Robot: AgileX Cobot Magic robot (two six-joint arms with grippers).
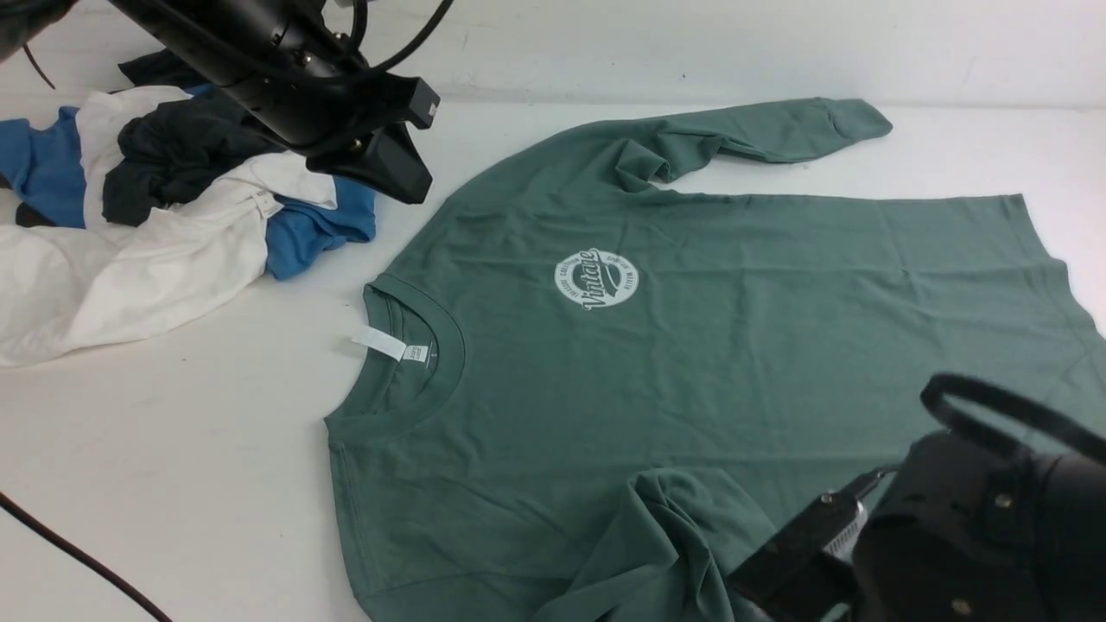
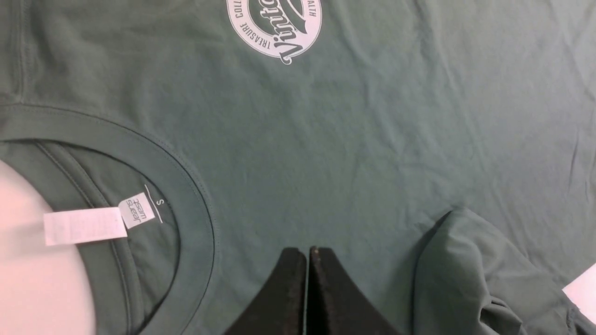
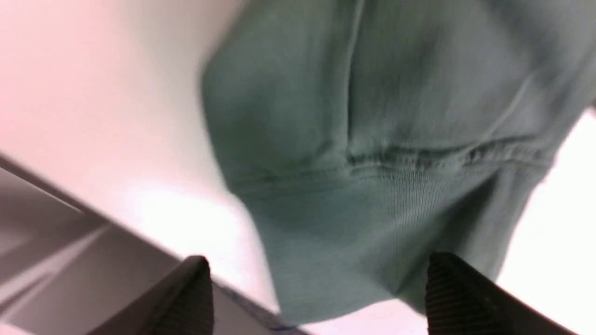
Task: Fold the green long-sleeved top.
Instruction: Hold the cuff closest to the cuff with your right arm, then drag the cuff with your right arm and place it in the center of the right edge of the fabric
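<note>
Jaws of my right gripper (image 3: 321,291) stood wide apart over a cuffed end of the green long-sleeved top (image 1: 734,345), its cloth blurred in the wrist view; I could not tell whether they touched it. In the front view, the right arm (image 1: 950,518) hid part of the top, and the frame cut off its near side and far right edge. My left gripper (image 1: 406,168) hung closed and empty above the table (image 1: 216,449), near the neckline, its own wrist view cropping the chest logo (image 1: 596,279). The top lay spread across the table, one sleeve bunched over its body. Behind the left arm (image 1: 285,78), heaped garments (image 1: 173,199) were partly concealed.
</note>
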